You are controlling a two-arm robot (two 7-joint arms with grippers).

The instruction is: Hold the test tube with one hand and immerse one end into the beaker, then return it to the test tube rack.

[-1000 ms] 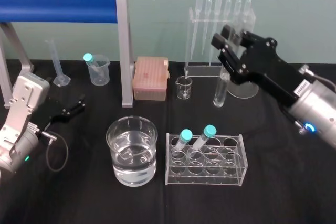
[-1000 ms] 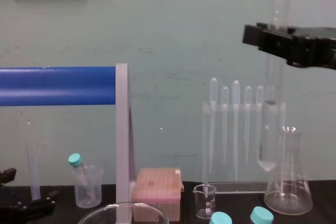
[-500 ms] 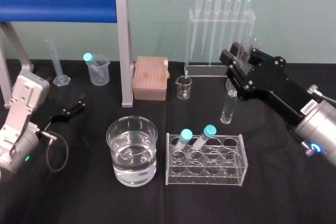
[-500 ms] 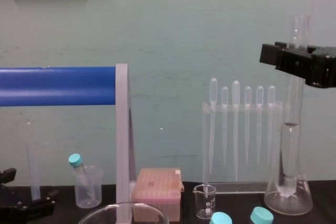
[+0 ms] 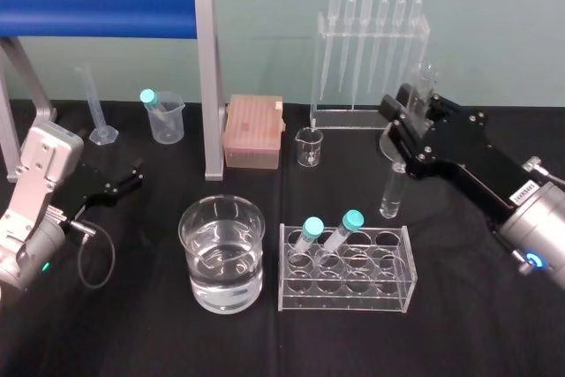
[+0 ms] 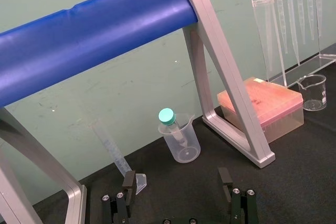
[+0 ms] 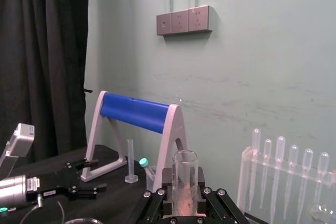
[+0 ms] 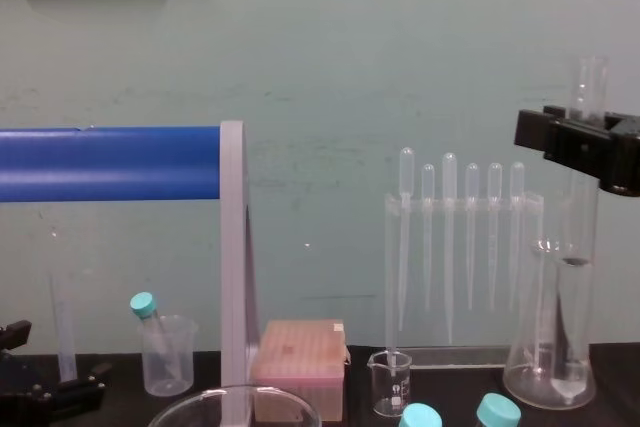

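Note:
My right gripper (image 5: 413, 134) is shut on the test tube (image 5: 391, 193), a clear glass tube held upright near its rim. The tube's lower end hangs just behind the right back corner of the clear test tube rack (image 5: 346, 282). In the chest view the test tube (image 8: 577, 297) hangs in front of a conical flask, below the right gripper (image 8: 585, 142). In the right wrist view the test tube (image 7: 185, 174) stands up between the fingers. The wide beaker (image 5: 222, 253), partly filled with water, stands left of the rack. My left gripper (image 6: 177, 195) rests open at the far left.
Two teal-capped tubes (image 5: 328, 229) lean in the rack. At the back stand a pipette stand (image 5: 369, 50), a conical flask (image 8: 545, 347), a tiny beaker (image 5: 310, 147), a pink box (image 5: 253, 132), a frosted beaker (image 5: 165, 116) and a graduated cylinder (image 5: 97, 108). A blue-barred frame (image 5: 106, 6) spans the left.
My right gripper has carried the test tube down and to the right, from in front of the pipette stand to just behind the rack. The left arm has not moved.

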